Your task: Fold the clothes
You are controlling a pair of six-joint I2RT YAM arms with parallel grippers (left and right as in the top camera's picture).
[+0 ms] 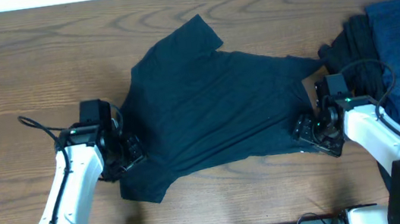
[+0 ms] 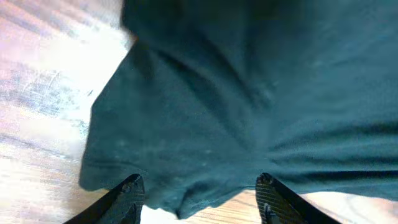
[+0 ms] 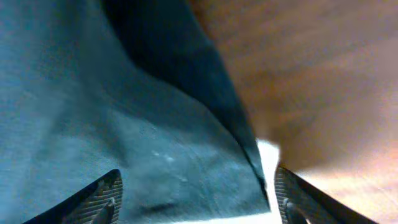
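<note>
The black T-shirt (image 1: pixel 215 110) lies spread, wrinkled and a little skewed, across the middle of the counter (image 1: pixel 25 57). One sleeve points away from the robot and the other lies at the near left corner. A pile of dark clothes (image 1: pixel 399 49), black and navy, sits just past the T-shirt's right end. The left tool (image 1: pixel 132 147) is a little way above the T-shirt's left edge and the right tool (image 1: pixel 305 126) is low at its right edge. In both wrist views the jaws stand well apart, with the fabric's border lying between them on the wood, so both tools are open and hold nothing yet. The step in hand looks like taking hold of the two opposite ends, to pull the cloth flat or carry one side over. To do it well, each tool probably needs to be down against the counter so the lower jaw slides under the hem instead of pushing it into a ridge. Both should close on a good bite of cloth, not the very rim. A matched lift from both ends would keep the cloth taut and the fold line straight. The right tool should also keep off the pile beside the T-shirt, or it may drag a second garment along.
</note>
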